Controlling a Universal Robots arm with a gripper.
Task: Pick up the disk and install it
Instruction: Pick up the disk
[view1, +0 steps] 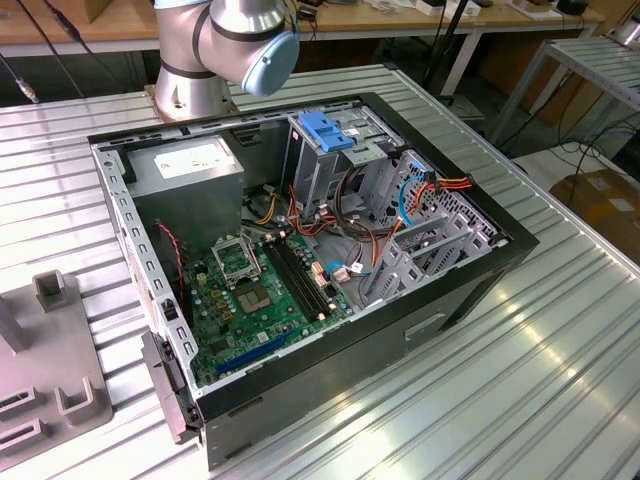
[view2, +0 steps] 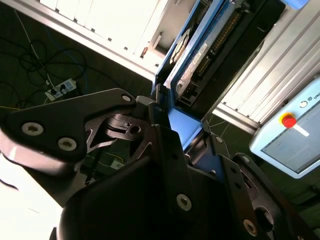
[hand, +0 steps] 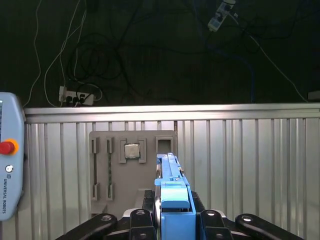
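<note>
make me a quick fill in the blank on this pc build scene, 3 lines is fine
1. The claw is shut on the disk, gripping its ___ rails.
2. The motherboard inside the open case is ___.
3. The pendant has a ___ button.

Missing words: blue; green; red
</note>
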